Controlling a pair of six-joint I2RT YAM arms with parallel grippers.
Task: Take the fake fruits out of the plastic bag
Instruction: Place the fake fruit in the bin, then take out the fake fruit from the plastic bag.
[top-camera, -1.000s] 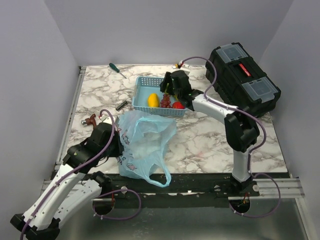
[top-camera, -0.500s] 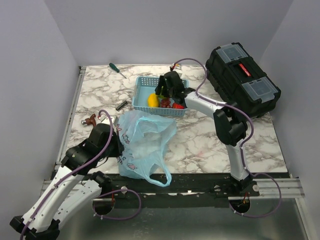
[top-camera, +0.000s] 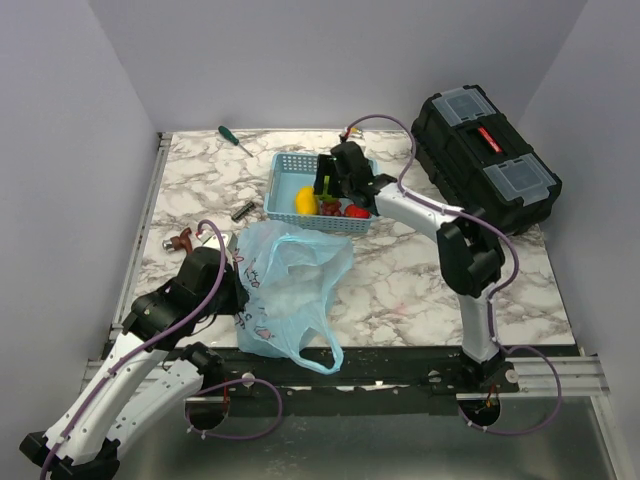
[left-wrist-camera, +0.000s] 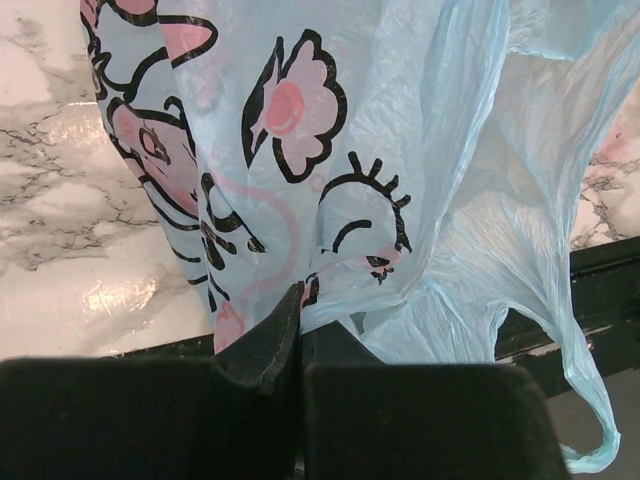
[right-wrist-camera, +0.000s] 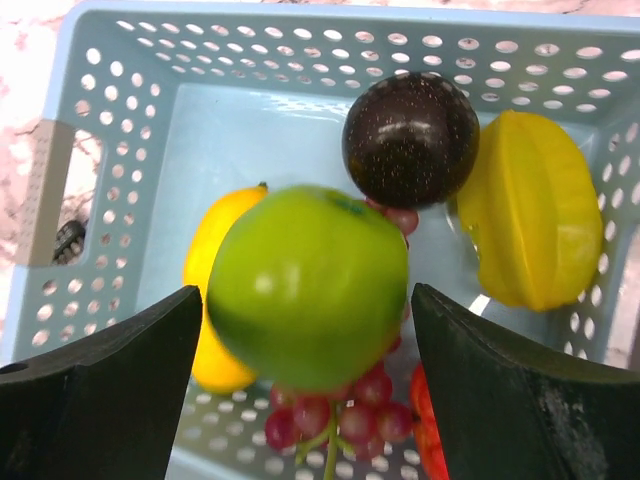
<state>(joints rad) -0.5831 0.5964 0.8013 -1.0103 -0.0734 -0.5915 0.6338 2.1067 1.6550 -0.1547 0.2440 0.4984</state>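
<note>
green apple loose over the basket, bag at 7 o'clock from the right tool

the right tool (right-wrist-camera: 305, 300) hangs spread wide above the rigid light-blue mesh basket (right-wrist-camera: 120, 120), released, with the glossy green plastic apple (right-wrist-camera: 300, 265) between its fingers and touching neither. the thin light-blue printed plastic bag (top-camera: 290, 285) lies on the marble desk (top-camera: 400, 280) toward 7 o'clock, its left edge pinched in the clenched left tool (left-wrist-camera: 300, 335). the free right arm looks best placed to reach in.

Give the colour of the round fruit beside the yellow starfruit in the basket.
The plum is near-black, glossy; right wrist view shows it best.
</note>
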